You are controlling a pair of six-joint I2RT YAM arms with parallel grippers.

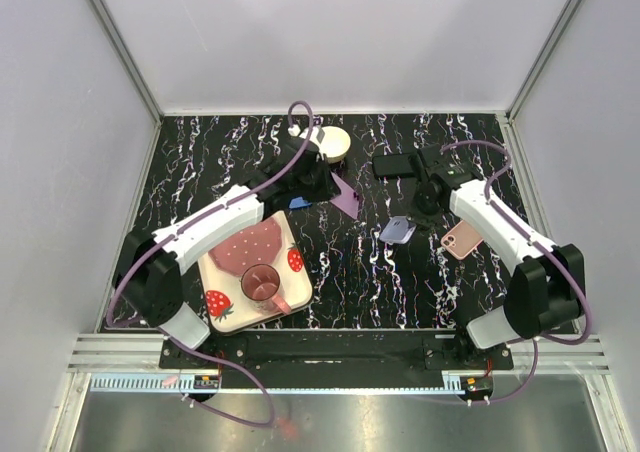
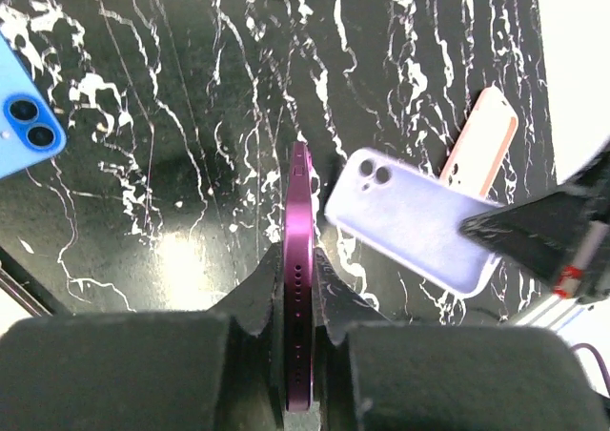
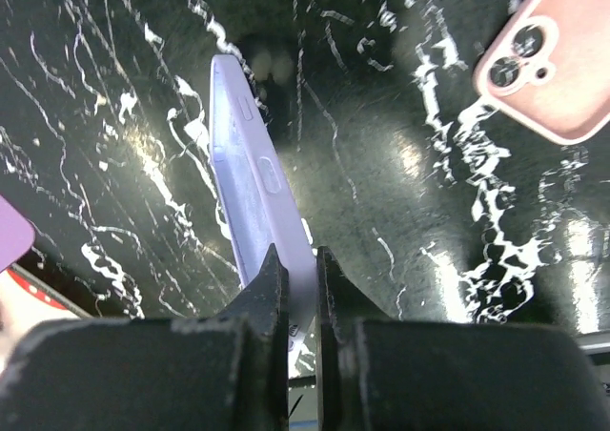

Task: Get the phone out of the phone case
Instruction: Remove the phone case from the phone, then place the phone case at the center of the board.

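The deep purple smartphone [image 2: 297, 288] is free of its cover and stands on edge between the jaws of the left gripper [image 2: 297, 264], which pinch it across its flat faces, its speaker holes and port facing the left wrist camera. Beside it but not touching, the pale lavender soft phone case [image 3: 253, 193] is pinched at one end by the jaws of the right gripper [image 3: 298, 259]; in the right wrist view the case shows its side with the button ridges, and in the left wrist view its open inner side with the two camera holes is turned up. From above, the phone and the case sit over the middle of the black white-veined marble tabletop [image 1: 400, 292], the phone further back and left, the case nearer and right, with a clear gap between them. A salmon-pink phone case [image 1: 462, 238] lies flat on the tabletop under the right arm, near the lavender one. A bright blue phone [image 1: 298, 203] lies flat just left of the purple one, partly under the left arm. At the near left lies a cream square strawberry-printed tray [image 1: 228, 317] with a dusky pink cup [image 1: 262, 282] on it. Towards the back stand a round cream-coloured object [image 1: 333, 142] and a flat black block [image 1: 395, 164]
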